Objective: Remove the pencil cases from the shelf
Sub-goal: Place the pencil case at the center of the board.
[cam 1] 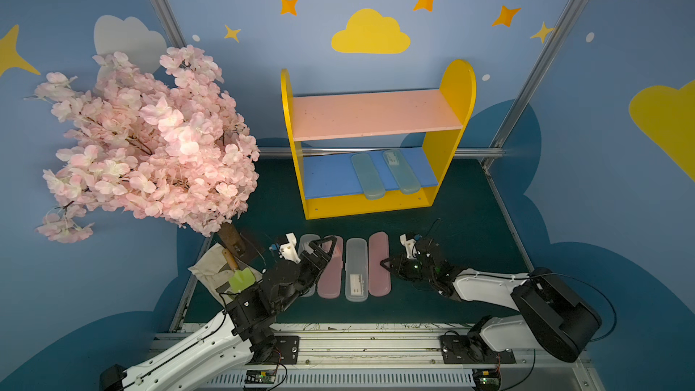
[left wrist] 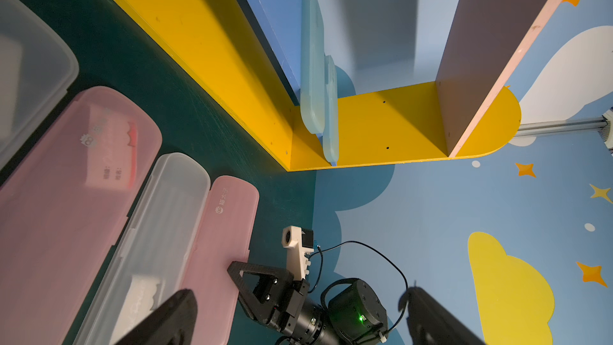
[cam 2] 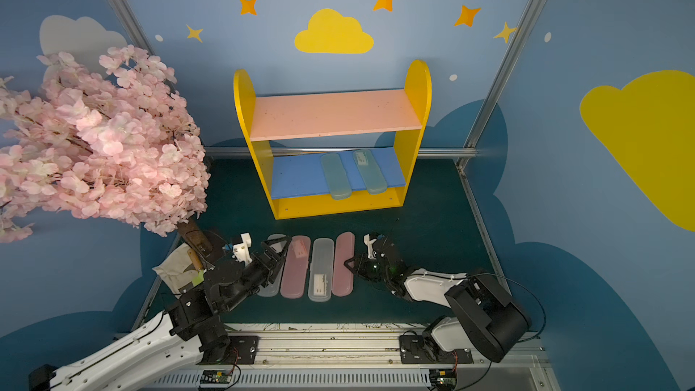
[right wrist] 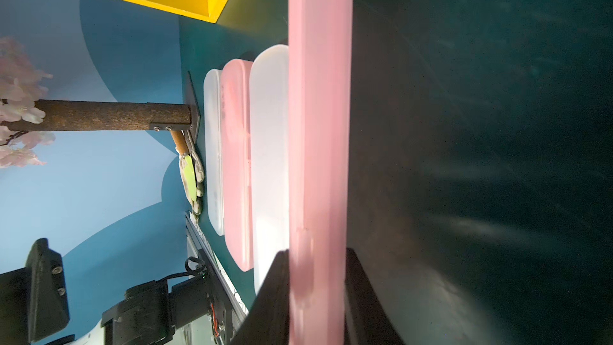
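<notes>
- While the right gripper (cam 1: 386, 262) is pinching the end pink case (cam 1: 379, 283) by its outer long side, jaws closed tight on it, that case is sitting last in a row on the green mat (cam 1: 451, 227);
- the left gripper (cam 1: 322, 248) is hanging spread wide, holding nothing, above the other pink case (cam 1: 331, 285) and a half-hidden clear case (cam 1: 309, 243);
- a second clear case (cam 1: 356, 268) is lying between the pinks;
- a plain teal case (cam 1: 367, 178) and an insert-bearing teal case (cam 1: 401, 174) are resting on the shelf (cam 1: 457, 84), on its blue board (cam 1: 327, 176), front ends overhanging.
</notes>
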